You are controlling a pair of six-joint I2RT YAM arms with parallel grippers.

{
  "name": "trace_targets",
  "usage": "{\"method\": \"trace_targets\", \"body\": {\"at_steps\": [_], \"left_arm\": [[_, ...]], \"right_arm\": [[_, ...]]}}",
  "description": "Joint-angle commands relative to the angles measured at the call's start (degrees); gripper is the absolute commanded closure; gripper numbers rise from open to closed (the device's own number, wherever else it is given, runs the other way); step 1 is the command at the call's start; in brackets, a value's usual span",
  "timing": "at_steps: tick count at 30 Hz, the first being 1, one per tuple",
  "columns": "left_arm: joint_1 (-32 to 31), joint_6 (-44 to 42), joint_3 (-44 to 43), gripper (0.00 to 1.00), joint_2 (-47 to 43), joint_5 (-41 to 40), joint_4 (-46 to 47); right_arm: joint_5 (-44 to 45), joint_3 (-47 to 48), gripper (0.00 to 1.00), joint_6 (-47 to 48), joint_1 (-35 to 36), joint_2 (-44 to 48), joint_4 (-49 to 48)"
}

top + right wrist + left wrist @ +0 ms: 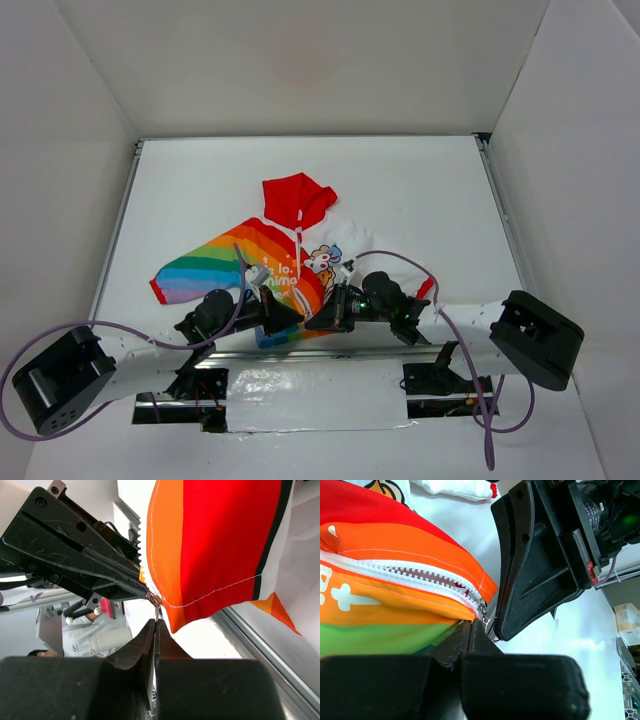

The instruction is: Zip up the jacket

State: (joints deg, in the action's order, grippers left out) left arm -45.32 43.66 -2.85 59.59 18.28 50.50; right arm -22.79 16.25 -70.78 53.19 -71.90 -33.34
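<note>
We count one table (pixel 420 200) and one jacket (pixel 270 270) lying on it, hood farthest from both tool tips. Two grippers meet tip to tip at the hem. The left gripper (pixel 471 630) is clenched on the jacket's orange hem corner, and the right gripper (pixel 156 625) is clenched on the single zipper pull (pixel 157 612), just past its fingertips.

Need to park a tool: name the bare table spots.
Bare table beyond the hood, left of the rainbow sleeve, and right of the white half. Crowded: near edge, left end effector and right end effector meeting at the jacket hem.
</note>
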Motion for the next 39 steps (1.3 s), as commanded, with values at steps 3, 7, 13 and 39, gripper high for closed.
{"method": "trace_targets", "body": {"at_steps": [3,7,13,39], "left_arm": [[-0.3,-1.1,-0.2,1.0,-0.8,0.9,3.4],[-0.3,-1.4,-0.4,1.0,0.0,1.3,3.6],[-0.4,-1.9,-0.2,1.0,0.9,1.8,4.4],[-2.2,-2.9,8.6,1.0,-7.2,-0.1,10.1]], "right_arm": [[2.0,0.7,1.0,-1.2,1.0,3.0,1.3],[1.9,2.4,1.0,-4.7,1.0,3.2,4.8],[0.6,2.0,1.0,-13.7,1.0,1.4,0.3],[8.6,16.1,1.0,-34.0,-2.7,1.2,35.1]]}}
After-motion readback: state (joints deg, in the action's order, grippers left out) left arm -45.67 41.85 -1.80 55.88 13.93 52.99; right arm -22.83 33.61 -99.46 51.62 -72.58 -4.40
